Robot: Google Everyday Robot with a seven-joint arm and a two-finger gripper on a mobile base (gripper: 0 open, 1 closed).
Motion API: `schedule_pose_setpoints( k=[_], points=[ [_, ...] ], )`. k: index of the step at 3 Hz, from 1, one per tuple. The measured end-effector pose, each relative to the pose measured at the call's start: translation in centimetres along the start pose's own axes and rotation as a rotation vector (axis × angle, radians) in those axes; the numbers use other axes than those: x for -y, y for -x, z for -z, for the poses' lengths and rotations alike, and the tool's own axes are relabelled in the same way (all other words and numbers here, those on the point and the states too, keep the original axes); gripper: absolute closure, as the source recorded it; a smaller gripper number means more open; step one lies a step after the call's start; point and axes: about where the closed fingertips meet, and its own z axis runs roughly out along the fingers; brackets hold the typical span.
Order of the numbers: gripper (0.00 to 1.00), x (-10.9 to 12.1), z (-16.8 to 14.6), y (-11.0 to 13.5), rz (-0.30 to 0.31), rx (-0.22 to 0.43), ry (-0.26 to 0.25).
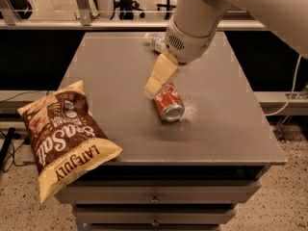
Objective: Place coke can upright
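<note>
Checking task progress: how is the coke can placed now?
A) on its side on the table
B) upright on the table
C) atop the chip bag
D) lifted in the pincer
A: the coke can lies on its side on the table, silver end toward the camera, pincer just above its far end.

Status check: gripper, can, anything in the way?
Gripper at can's far-left end, contact unclear. Can on its side, not upright. Chip bag to the left, bottle at back, both apart from can.

Chip bag (65, 136) overhangs the front-left corner of the table (226, 129); perhaps a plastic bottle (156, 41) at back.
</note>
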Motion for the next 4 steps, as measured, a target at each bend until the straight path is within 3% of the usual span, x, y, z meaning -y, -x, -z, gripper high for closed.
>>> schedule_pose_setpoints(
  k=[1,2,3,4],
  points=[
    [0.0,1.7,-2.0,0.1,-0.144,0.006,-0.032],
    [0.0,3.6,-4.5,0.4,-0.338,0.007,-0.052],
    [0.0,4.3,-6.9,1.0,-0.56,-0.014,-0.033],
    [0.0,4.0,-8.1,1.4,-0.648,-0.033,-0.01]
  ],
)
